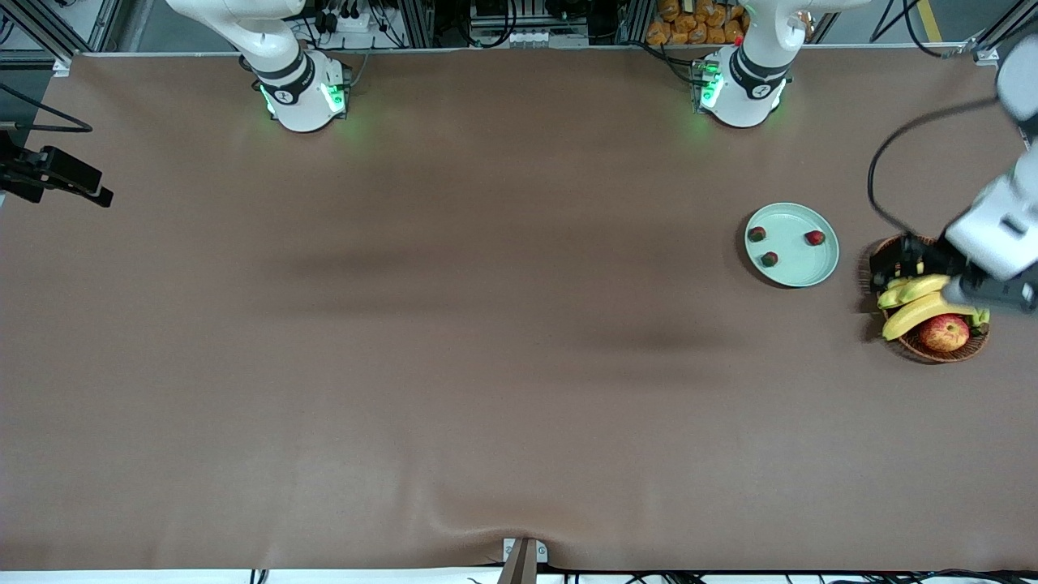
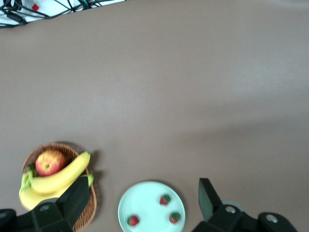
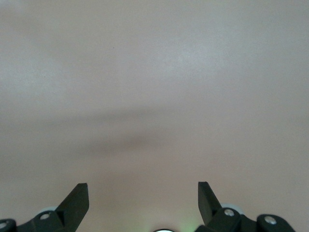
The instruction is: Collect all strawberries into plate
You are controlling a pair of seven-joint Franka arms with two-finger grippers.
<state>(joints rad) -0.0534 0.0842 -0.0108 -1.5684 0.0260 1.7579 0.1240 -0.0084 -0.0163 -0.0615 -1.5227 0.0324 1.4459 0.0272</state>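
The pale mint-green plate [image 1: 799, 212] lies toward the left arm's end of the table. Three strawberries lie in it: one [image 1: 757, 234], a second [image 1: 769, 259] and a third [image 1: 814, 238]. The left wrist view shows the plate [image 2: 145, 205] with the berries [image 2: 165, 199], [image 2: 175, 217], [image 2: 133, 221] far below. My left gripper [image 1: 888, 268] hangs open and empty high over the basket's edge beside the plate; it also shows in its wrist view [image 2: 143, 187]. My right gripper [image 3: 143, 186] is open and empty over bare table; it is at the left edge of the front view.
A brown wicker basket [image 1: 941, 350] with bananas [image 1: 916, 312] and a red-yellow apple [image 1: 945, 331] stands beside the plate, at the table's end; it also shows in the left wrist view [image 2: 53, 145]. My black right gripper [image 1: 57, 174] sits at the right arm's end.
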